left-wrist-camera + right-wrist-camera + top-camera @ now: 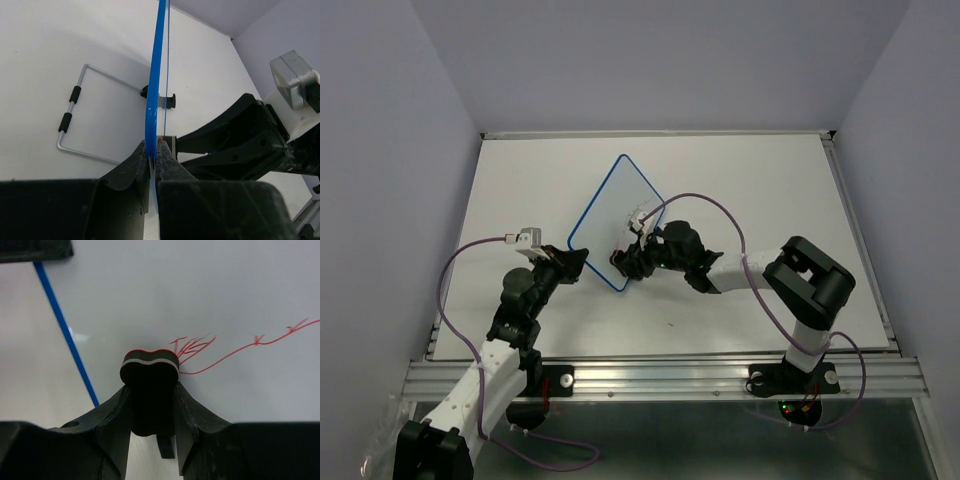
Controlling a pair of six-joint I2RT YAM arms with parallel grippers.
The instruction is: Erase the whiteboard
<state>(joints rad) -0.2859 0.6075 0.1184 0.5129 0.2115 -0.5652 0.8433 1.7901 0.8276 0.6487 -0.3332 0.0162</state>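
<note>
Right wrist view showed the right claw (150,407) clamped on a black eraser (149,367) pressed to the whiteboard (200,285) beside its red scribbles (197,346); the left claw (152,150) pinched its blue frame (155,75), holding it tilted on the surface (770,200); wiping probably needed firm, steady strokes across them.

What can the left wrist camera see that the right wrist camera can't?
Only the left wrist camera shows the whiteboard edge-on, the left gripper pinching its blue frame, and a metal wire loop beside it. Only the right wrist camera shows the red scribbles on the board's face and the black eraser, held in the right gripper, up against the board. Both show the whiteboard and its blue frame.
</note>
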